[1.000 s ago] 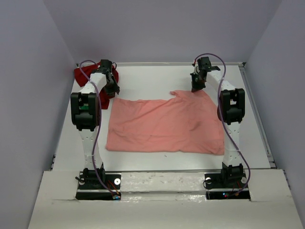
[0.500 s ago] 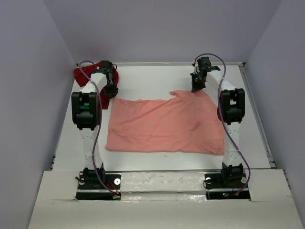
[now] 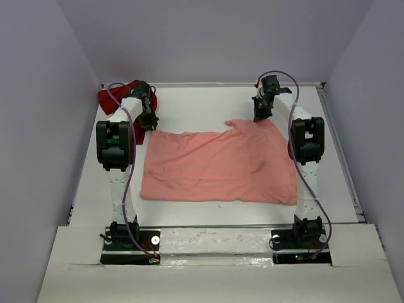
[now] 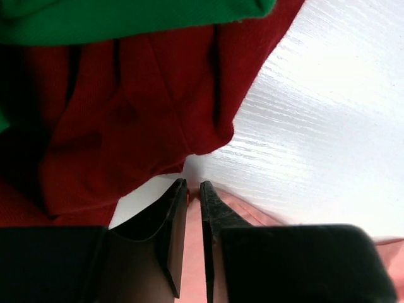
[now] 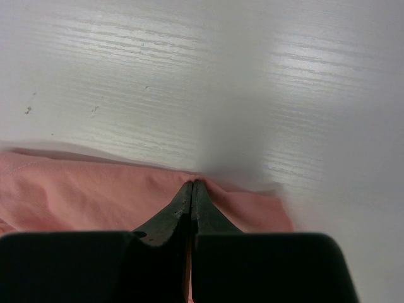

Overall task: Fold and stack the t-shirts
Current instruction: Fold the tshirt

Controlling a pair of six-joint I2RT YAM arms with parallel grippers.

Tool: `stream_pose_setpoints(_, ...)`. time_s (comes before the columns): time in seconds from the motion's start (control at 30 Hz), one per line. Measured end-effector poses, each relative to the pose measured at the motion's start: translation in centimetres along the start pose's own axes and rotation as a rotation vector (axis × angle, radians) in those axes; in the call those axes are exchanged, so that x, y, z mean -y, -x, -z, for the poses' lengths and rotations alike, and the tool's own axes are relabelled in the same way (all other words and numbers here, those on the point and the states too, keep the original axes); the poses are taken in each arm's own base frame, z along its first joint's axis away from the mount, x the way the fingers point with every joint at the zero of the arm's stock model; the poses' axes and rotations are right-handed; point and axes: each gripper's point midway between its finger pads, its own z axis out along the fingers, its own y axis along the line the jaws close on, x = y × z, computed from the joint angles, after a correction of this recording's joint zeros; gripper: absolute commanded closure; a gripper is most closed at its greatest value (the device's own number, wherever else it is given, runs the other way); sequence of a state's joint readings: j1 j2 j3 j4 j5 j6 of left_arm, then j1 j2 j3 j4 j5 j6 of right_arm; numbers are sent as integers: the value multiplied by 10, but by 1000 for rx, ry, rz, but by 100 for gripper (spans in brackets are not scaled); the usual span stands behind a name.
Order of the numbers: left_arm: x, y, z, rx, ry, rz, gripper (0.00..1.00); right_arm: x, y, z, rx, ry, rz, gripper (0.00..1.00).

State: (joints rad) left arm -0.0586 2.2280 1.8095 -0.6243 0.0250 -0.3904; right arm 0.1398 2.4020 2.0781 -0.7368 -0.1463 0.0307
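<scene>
Top view, pink shirt [image 3: 218, 167]: lies flat on the middle of the table [image 3: 202, 101]. Its long axis runs left to right, and a small tab of cloth sticks out toward the far edge.
Top view, left hand [image 3: 150, 121]: sits at the shirt's far left corner, just beside the dark red shirt [image 3: 108, 100] bunched in the table's far left corner.
Top view, right hand [image 3: 260, 115]: sits at the far right corner, to the right of that tab.
Left wrist view, left hand [image 4: 191, 184]: the jaws stand a thin slit apart and pink cloth [image 4: 193, 252] shows in the slit. I cannot tell whether it is pinched.
Left wrist view, neighbours: the dark red shirt [image 4: 139, 107] lies just past the tips, with the green shirt [image 4: 126, 19] on top of it.
Right wrist view, right hand [image 5: 192, 183]: closed tight, gripping a puckered edge of the pink shirt [image 5: 76, 196] against the bare table [image 5: 221, 76].
Step in hand: likely taking both far corners to fold the shirt toward the near edge.
Doing it well: the left hand should catch only pink cloth, not the red hem. Lift both corners evenly so the fold line stays parallel to the long axis.
</scene>
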Motion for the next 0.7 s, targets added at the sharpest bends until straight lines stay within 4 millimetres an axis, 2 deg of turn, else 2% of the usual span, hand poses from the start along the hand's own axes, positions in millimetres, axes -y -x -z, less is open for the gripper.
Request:
stream_pose_setpoints(0.03, 1, 0, 0, -1, -3, 1, 86, 0, 0, 0, 0, 0, 0, 100)
stream_pose_setpoints(0.07, 1, 0, 0, -2, -5, 2, 100, 0, 0, 0, 0, 0, 0, 100)
stream_pose_setpoints(0.33, 0, 0, -1, 2, 1, 7, 100, 1, -1, 0, 1, -14, -7, 100)
stream_pose_setpoints(0.47, -7, -2, 2, 11, 34, 10, 100, 2, -7, 4, -5, -54, -15, 100)
stream_pose_setpoints(0.6, -10, -5, 18, 34, 61, 10, 100, 7, -13, 16, -4, -110, -31, 100)
stream_pose_setpoints(0.7, -7, -3, 36, 70, 67, 7, 100, 12, -14, 35, 10, -159, -43, 100)
